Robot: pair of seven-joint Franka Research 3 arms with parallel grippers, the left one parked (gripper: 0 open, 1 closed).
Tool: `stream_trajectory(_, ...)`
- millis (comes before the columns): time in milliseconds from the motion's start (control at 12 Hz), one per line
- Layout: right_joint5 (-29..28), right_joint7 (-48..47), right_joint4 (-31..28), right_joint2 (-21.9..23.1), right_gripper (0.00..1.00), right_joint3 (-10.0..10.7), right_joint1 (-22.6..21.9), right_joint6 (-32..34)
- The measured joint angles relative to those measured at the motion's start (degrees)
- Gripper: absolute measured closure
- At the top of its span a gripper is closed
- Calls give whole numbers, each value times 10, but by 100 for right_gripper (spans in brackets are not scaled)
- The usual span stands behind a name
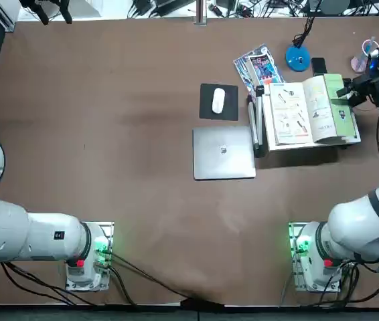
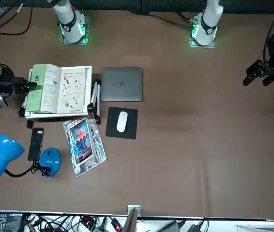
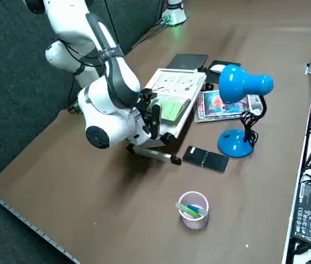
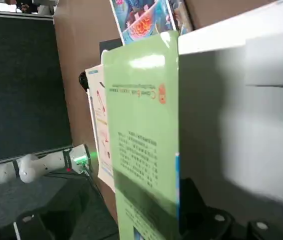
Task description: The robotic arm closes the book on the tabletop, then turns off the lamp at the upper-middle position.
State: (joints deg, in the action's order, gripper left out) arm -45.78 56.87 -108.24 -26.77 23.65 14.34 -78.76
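Your right gripper [image 1: 347, 93] is sitting at the right edge of the book [image 1: 307, 110], in the upper right of the top view, where the green flap is lifting off the page. Its fingers are wide open, not pinching that flap. You are mid-way through the closing step, so keep carrying the flap in an arc over the spine towards the left of the top view; judging by how thin it looks, a flat push could buckle it, and the stand underneath may slide. The book is lying open with its long axis running left to right across that view and its spine running towards the far edge. Beyond it, near the upper edge, the lamp [image 1: 298, 59] is standing apart, untouched.
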Motion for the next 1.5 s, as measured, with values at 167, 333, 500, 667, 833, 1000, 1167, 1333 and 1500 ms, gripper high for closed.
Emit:
stream_trajectory(167,0,-3,0,8,0,0,0,6)
stream_trajectory(333,0,-13,0,18,0,0,0,8)
stream_trajectory(500,0,-32,0,32,0,1,-3,14)
stream_trajectory(667,1,-55,0,49,0,1,-7,18)
stream_trajectory(833,3,-72,0,62,0,1,-15,19)
stream_trajectory(1000,4,-81,0,67,0,1,-27,19)
stream_trajectory(1167,4,-107,0,68,3,1,-49,18)
stream_trajectory(1333,11,-132,0,70,19,1,-64,16)
stream_trajectory(1500,22,-172,1,82,19,1,-82,8)
